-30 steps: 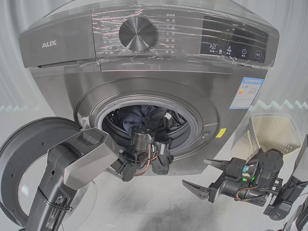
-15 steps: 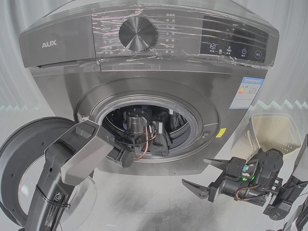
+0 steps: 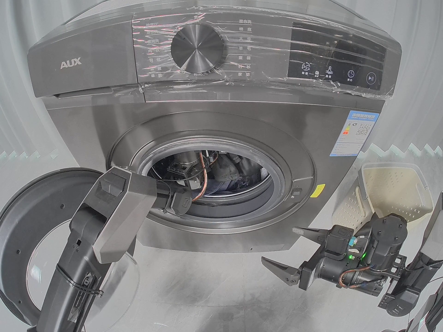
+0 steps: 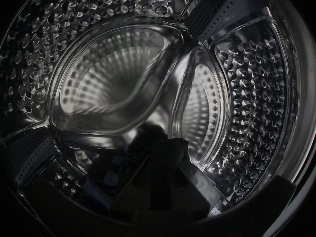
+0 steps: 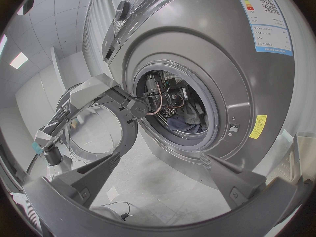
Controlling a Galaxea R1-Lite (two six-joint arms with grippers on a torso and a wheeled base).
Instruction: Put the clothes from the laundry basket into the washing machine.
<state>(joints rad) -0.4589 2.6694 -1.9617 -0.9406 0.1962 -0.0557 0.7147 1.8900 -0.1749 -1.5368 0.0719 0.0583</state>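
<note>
- Far left, the round door [image 3: 41,208] is swung wide open and lies clear of the loading path
- The left arm [image 3: 115,208] is threaded past the grey door seal [image 3: 221,208], and the left gripper [image 4: 164,170] is placed deep inside the drum [image 4: 253,83], high and just off centre
- A dark garment [image 4: 164,150] is seen bunched right at that gripper, on the side of the drum's back wall; it is pinched in the jaws
- More clothes [image 3: 230,174], blue and grey, are heaped low in the drum just beside the wrist
- The coming move is judged to turn on one relation: the garment lies ahead of the left gripper along the drum's axis, with no long axis of its own to be made out, so a release and a straight pull-back through the opening would be called for, with snagging on the seal as the risk
- Further right, the right gripper [image 3: 279,246] is held above the floor, jaws spread wide with nothing between them, well apart from the opening
- The cream laundry basket [image 3: 392,185] is stood upright just beside the washing machine [image 3: 323,162] at far right, nearer the right arm; no clothing can be made out in it
- A pale, glossy grey floor [image 3: 221,282] is spread below, and a white pleated curtain [image 3: 415,47] is hung behind
</note>
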